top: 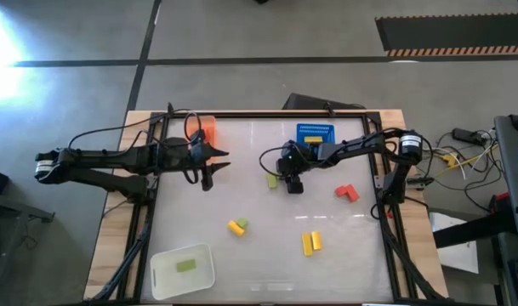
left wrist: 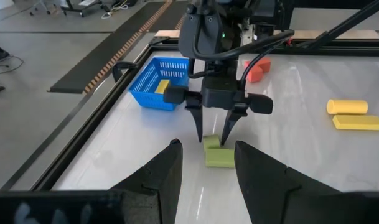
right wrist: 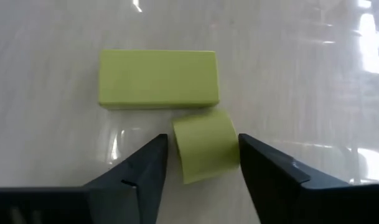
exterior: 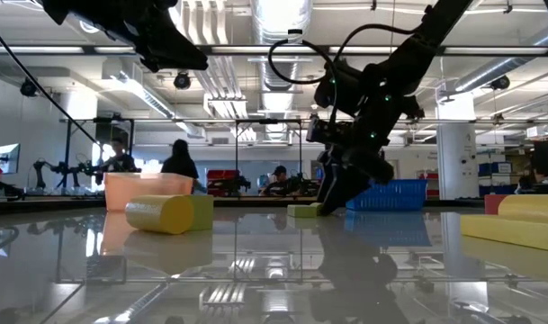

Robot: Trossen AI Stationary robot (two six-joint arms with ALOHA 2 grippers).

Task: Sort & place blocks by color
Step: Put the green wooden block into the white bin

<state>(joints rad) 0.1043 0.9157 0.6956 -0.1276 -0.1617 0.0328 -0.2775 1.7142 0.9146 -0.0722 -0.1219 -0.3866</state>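
Through the right wrist camera I see my right gripper point(right wrist: 202, 158) close above the pale, glossy surface point(right wrist: 46, 31), its two dark jaws spread apart. Between them sits a small light green block point(right wrist: 205, 146), a short chunk turned slightly askew; I can see a thin gap on its left side, but none between it and the right jaw. Just beyond that chunk lies a longer light green bar point(right wrist: 158, 78), flat on the surface and set crosswise to the jaws. The chunk's far edge meets or nearly meets the bar's near edge; I cannot tell which. Bright reflections streak the surface off to one side.
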